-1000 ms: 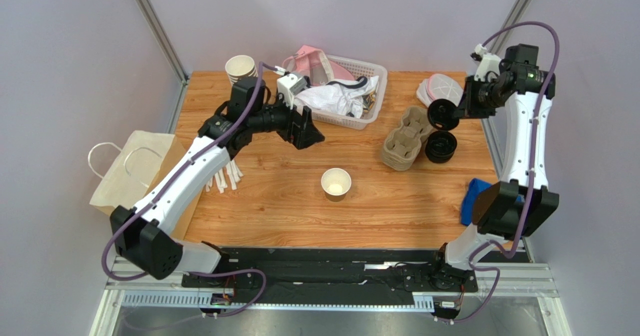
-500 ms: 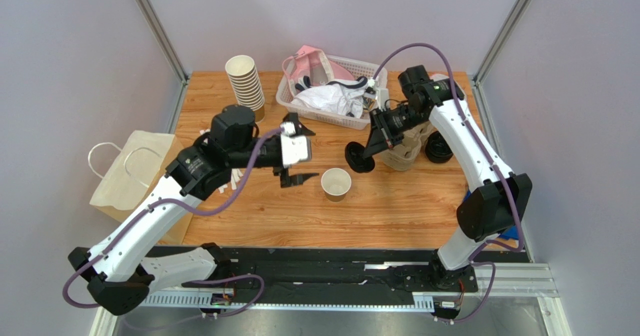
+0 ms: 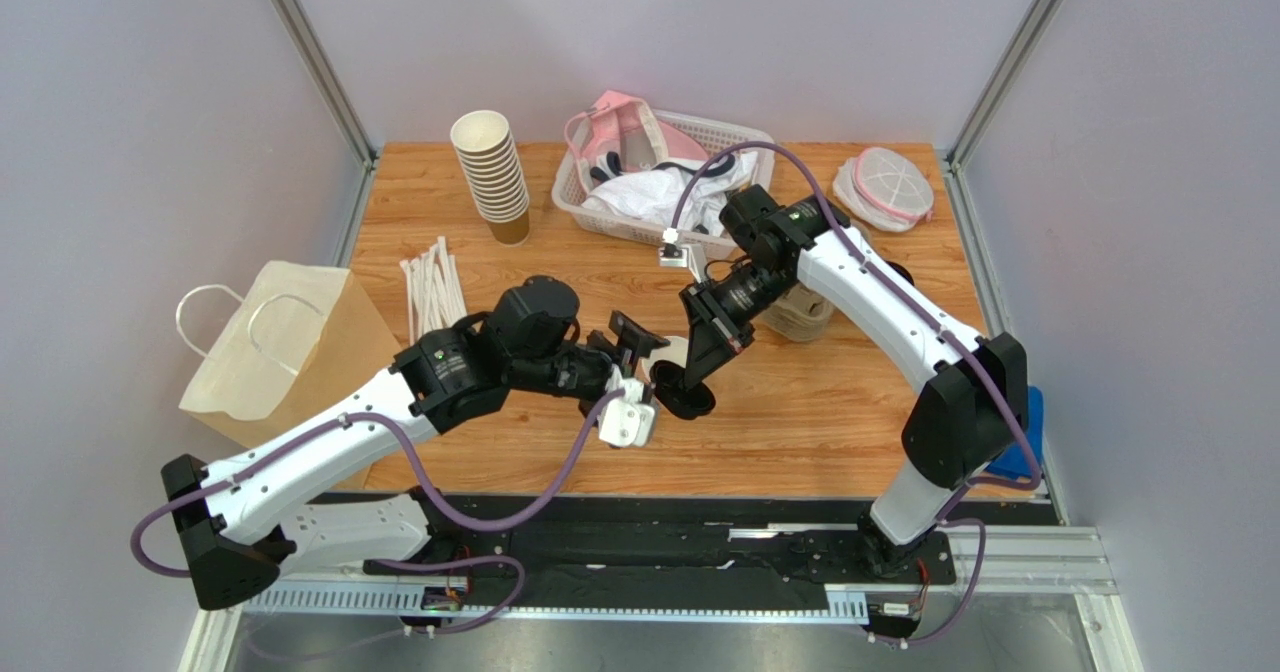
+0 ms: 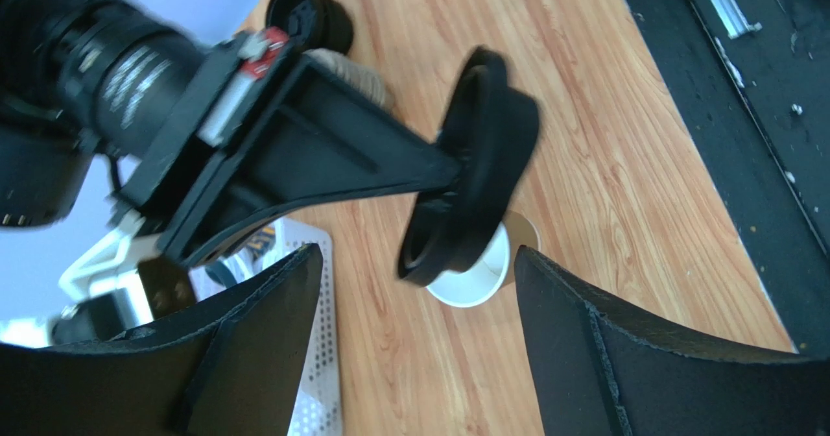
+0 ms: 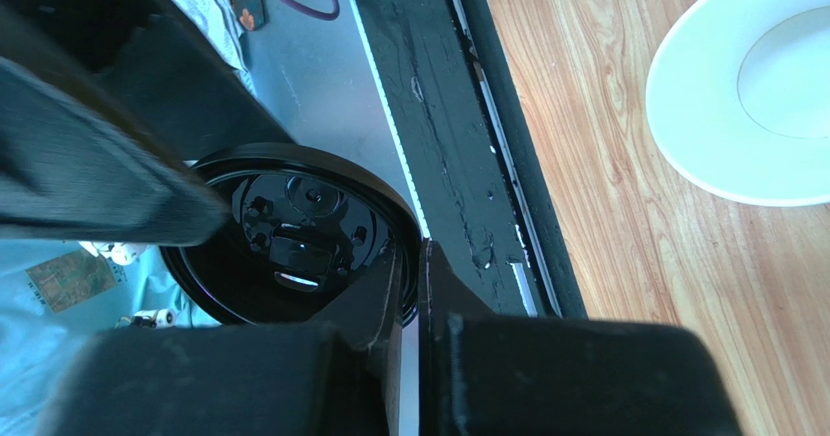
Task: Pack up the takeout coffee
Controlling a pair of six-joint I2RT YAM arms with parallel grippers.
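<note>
The takeout coffee cup [image 3: 670, 354], a small brown paper cup, white inside, stands lidless near the table's middle. My right gripper [image 3: 703, 357] is shut on the rim of a round black lid [image 3: 691, 396], which it holds tilted just over the cup's near-right edge. In the left wrist view the lid [image 4: 474, 178] hangs above the cup [image 4: 475, 278]. My left gripper [image 4: 417, 258] is open, high at the cup's left, fingers on either side of it and apart from it. The right wrist view shows the lid's [image 5: 292, 232] underside and the cup [image 5: 750, 95].
A stack of lidless paper cups [image 3: 493, 177] and a white basket [image 3: 661, 192] of packets stand at the back. Wooden stirrers [image 3: 431, 285] and a paper bag [image 3: 278, 350] lie left. A pulp cup carrier [image 3: 807, 317] sits behind the right arm, clear lids [image 3: 887, 185] back right.
The right arm swung from the back right to the centre, carrying the lid over the cup. The left arm moved to the cup's left side.
</note>
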